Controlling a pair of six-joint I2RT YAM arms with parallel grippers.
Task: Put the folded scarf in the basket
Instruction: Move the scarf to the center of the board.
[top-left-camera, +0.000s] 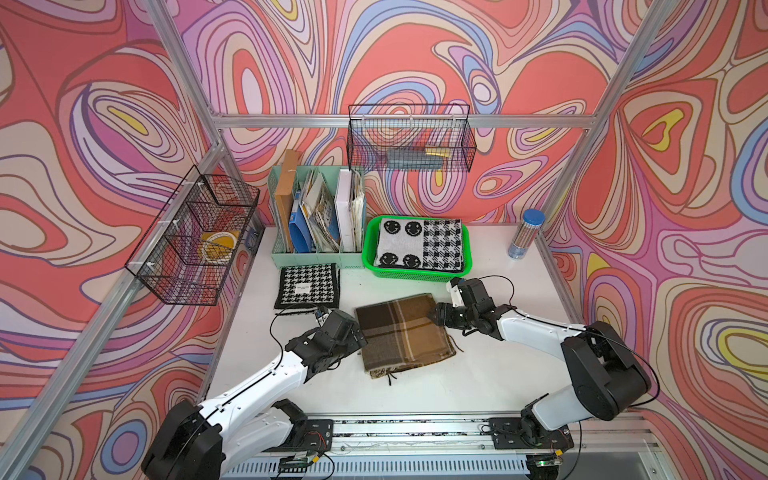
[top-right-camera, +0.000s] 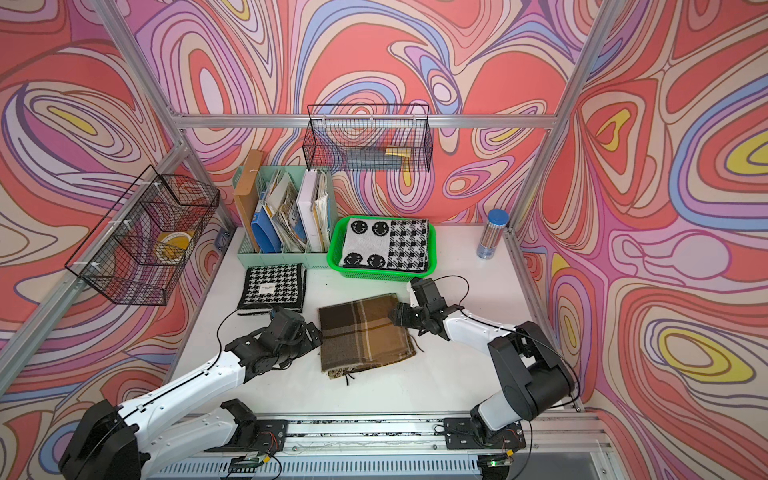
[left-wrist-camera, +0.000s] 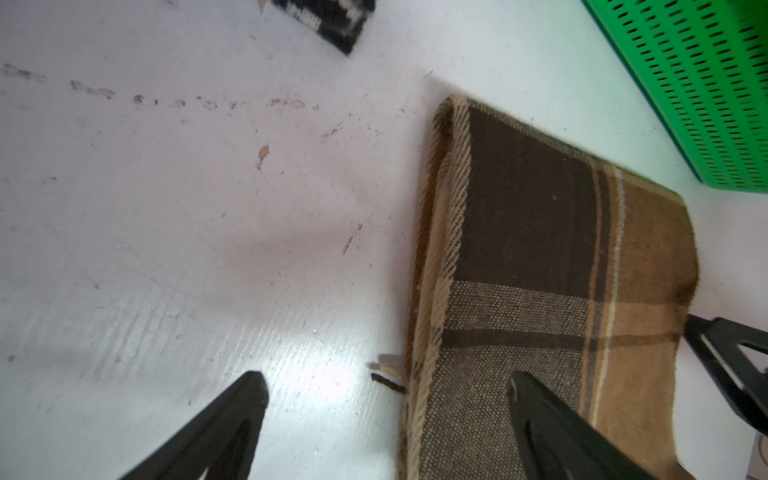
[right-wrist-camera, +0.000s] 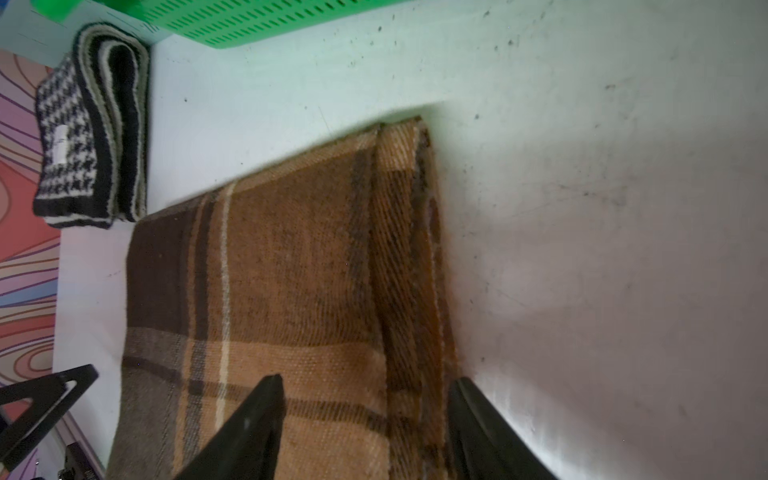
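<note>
Brown plaid folded scarf (top-left-camera: 405, 332) lies flat mid-way across the white surface (top-left-camera: 478, 374), on the near side of the green basket (top-left-camera: 415, 272), not in it. Left gripper (left-wrist-camera: 386, 376) open, straddling the scarf's left edge. Right gripper (right-wrist-camera: 365, 378) open, straddling its right edge. The basket holds a black-and-white scarf (top-left-camera: 419, 243).

No lettering can be read anywhere. The houndstooth scarf (top-left-camera: 307, 286) at the far left of the counter (top-left-camera: 478, 374) carries a small white label (top-left-camera: 303, 289) with dark print, too small in both top views and blurred in the right wrist view.
</note>
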